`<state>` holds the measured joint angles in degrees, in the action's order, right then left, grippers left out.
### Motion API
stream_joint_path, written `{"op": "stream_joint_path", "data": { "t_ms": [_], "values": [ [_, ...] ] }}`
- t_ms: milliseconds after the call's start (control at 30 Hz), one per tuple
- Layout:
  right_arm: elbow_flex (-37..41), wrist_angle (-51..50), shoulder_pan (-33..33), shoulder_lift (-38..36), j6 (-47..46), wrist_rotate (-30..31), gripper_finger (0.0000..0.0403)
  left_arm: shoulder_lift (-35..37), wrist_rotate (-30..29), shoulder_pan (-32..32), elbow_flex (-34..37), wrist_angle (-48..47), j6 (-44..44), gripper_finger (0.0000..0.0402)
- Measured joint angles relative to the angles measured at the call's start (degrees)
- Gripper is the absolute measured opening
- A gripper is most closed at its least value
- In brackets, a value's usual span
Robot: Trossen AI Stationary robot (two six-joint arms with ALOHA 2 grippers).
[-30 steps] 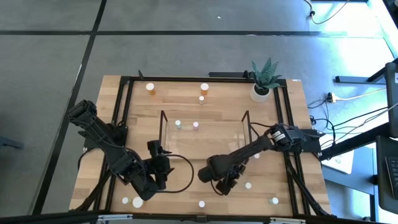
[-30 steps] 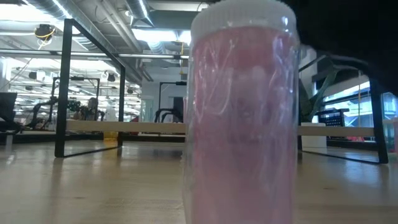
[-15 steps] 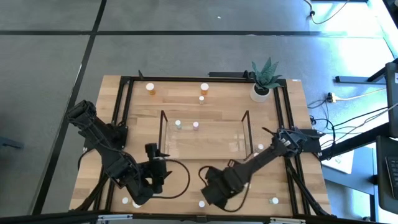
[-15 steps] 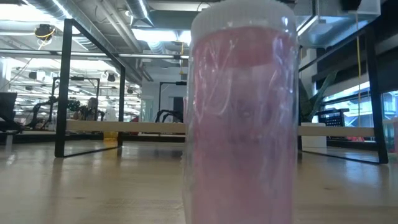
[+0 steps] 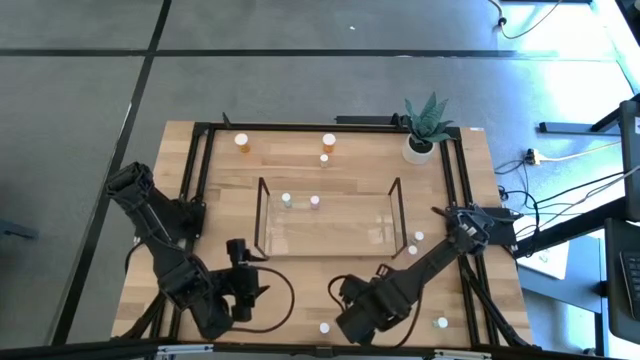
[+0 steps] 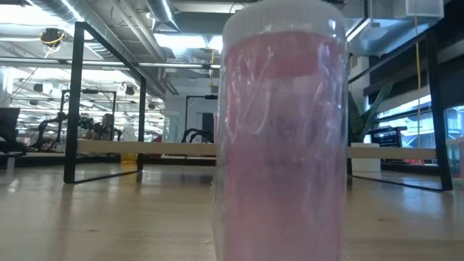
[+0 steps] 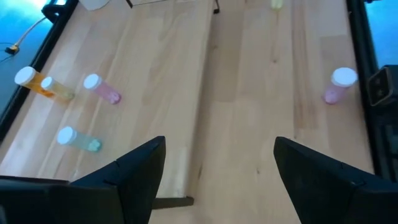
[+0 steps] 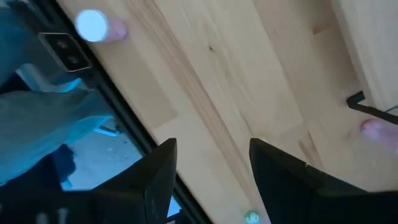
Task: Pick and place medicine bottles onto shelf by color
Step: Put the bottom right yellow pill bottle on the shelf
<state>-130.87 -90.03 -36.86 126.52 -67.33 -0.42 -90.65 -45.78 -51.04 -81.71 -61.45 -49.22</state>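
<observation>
Both arms hang high over the near side of the tabletop, on the near side of the clear shelf, and neither carries anything: the left gripper shows its fingers apart over bare wood, and the right gripper likewise has fingers spread and empty. Bottles stand scattered: two small ones inside the shelf, an orange bottle beyond it, a pink bottle ahead of the left arm. The risk I'd judge here is the crowding, as an elbow or cable could topple a small white-capped bottle beside the right gripper, or a wrong colour could get grabbed
</observation>
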Motion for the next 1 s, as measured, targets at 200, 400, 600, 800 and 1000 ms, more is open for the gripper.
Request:
{"op": "stream_joint_path", "data": {
  "t_ms": [200, 400, 600, 800, 1000],
  "values": [
    [0.00, -0.01, -1.59, -6.25, 0.02, 8.93, 0.0204, 0.00, 0.00, -1.68, -0.01, 0.20, -0.35, 0.0293],
    [6.10, 0.10, -5.12, -15.01, -3.85, 22.72, 0.0204, 0.00, 0.01, -2.06, -0.02, 0.24, -0.36, 0.0293],
    [16.80, 0.77, -7.64, -20.83, -10.50, 16.28, 0.0204, 0.00, 0.01, -2.04, -0.02, 0.24, -0.27, 0.0293],
    [25.11, 9.64, -11.53, -21.29, -3.18, 13.44, 0.0204, 0.00, 0.00, -2.04, -0.02, 0.23, -0.30, 0.0293],
    [32.65, 19.15, -12.92, -21.31, -1.27, 9.94, 0.0204, 0.00, -0.13, -1.97, -0.02, 0.24, -0.27, 0.0293]
  ]
}}
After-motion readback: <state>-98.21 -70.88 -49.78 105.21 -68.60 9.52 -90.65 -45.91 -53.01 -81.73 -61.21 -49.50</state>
